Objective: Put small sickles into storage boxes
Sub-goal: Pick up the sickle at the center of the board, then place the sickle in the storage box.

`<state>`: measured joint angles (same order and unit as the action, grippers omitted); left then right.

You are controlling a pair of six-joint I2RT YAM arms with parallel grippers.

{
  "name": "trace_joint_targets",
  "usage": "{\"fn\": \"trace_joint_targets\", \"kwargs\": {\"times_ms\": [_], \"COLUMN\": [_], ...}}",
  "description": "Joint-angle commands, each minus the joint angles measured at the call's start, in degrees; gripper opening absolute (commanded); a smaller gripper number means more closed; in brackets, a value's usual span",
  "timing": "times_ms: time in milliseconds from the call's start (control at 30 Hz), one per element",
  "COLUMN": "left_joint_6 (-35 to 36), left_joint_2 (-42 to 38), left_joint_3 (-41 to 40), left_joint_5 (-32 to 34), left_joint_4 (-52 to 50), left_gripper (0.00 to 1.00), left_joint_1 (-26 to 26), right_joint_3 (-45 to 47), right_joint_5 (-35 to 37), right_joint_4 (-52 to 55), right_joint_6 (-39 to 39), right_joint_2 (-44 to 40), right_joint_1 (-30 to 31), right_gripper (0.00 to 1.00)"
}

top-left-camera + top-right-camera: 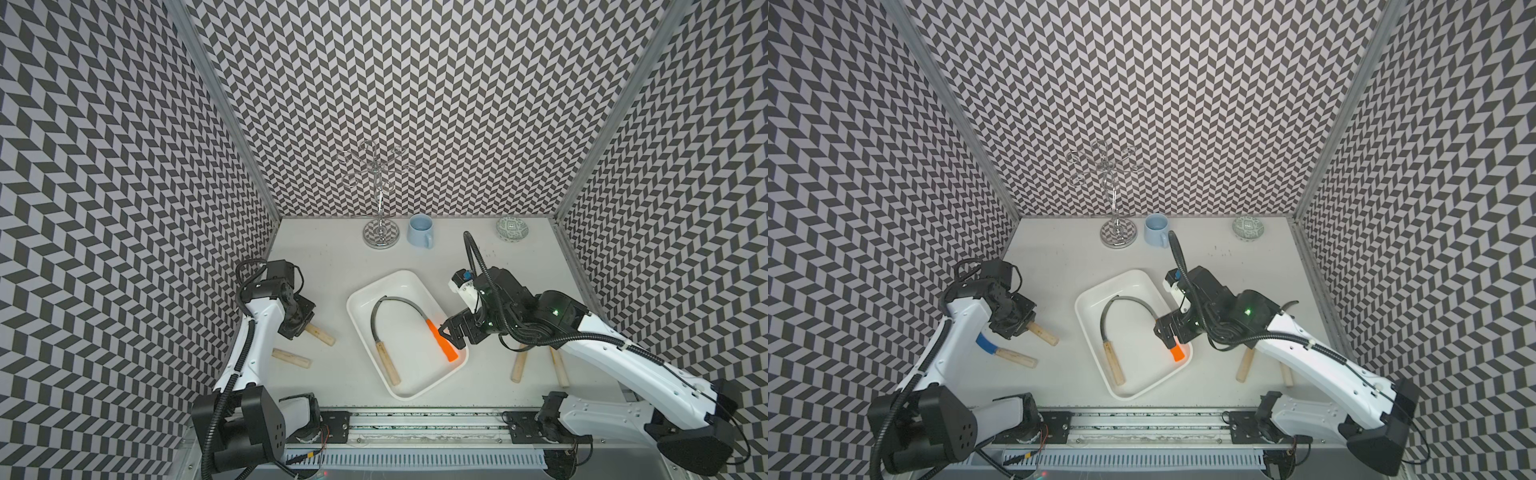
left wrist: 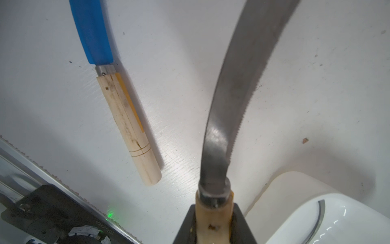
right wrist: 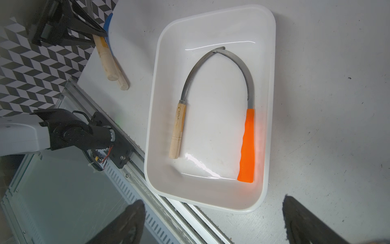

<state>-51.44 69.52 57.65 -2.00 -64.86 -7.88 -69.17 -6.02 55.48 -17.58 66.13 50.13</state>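
Two down in shallow white plastic tray (image 3: 213, 126), centre: pale-wood-handled grey-bladed sickle (image 3: 178, 131), orange-handled sickle (image 3: 247, 145). Right gripper (image 1: 451, 334) open, empty, above orange handle. Left gripper (image 2: 213, 222) clamps third sickle (image 2: 238, 95) by wooden handle, left of tray; blade broad and grey.

At the back of the white worktop (image 1: 332, 266) stand a chrome wire mug tree (image 1: 380, 237) on a round mirrored base, a light blue ceramic mug (image 1: 419, 230) just beside it, and a small green-patterned bowl (image 1: 512, 228) well apart. Black-and-white chevron-patterned walls (image 1: 415, 104) enclose three sides.
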Motion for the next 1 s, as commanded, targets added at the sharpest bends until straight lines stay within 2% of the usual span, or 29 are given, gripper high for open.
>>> {"fn": "trace_joint_targets", "kwargs": {"times_ms": [0, 433, 967], "left_joint_6": [-0.4, -7.3, -10.7], "left_joint_2": [-1.4, 1.0, -0.2], "left_joint_3": [2.5, 8.5, 11.5], "left_joint_5": [-0.7, 0.8, 1.0], "left_joint_4": [-1.9, -4.3, -8.0], "left_gripper": [0.2, 0.2, 0.2], "left_joint_1": [2.0, 13.5, 21.6], "right_joint_3": [-1.5, -1.6, -2.4], "right_joint_5": [1.5, 1.5, 6.0], "right_joint_4": [-0.1, 0.0, 0.9], "right_joint_6": [-0.2, -0.3, -0.2], "right_joint_2": [0.4, 0.5, 1.7], "right_joint_1": [0.4, 0.6, 0.6], "right_gripper": [1.0, 1.0, 1.0]}}
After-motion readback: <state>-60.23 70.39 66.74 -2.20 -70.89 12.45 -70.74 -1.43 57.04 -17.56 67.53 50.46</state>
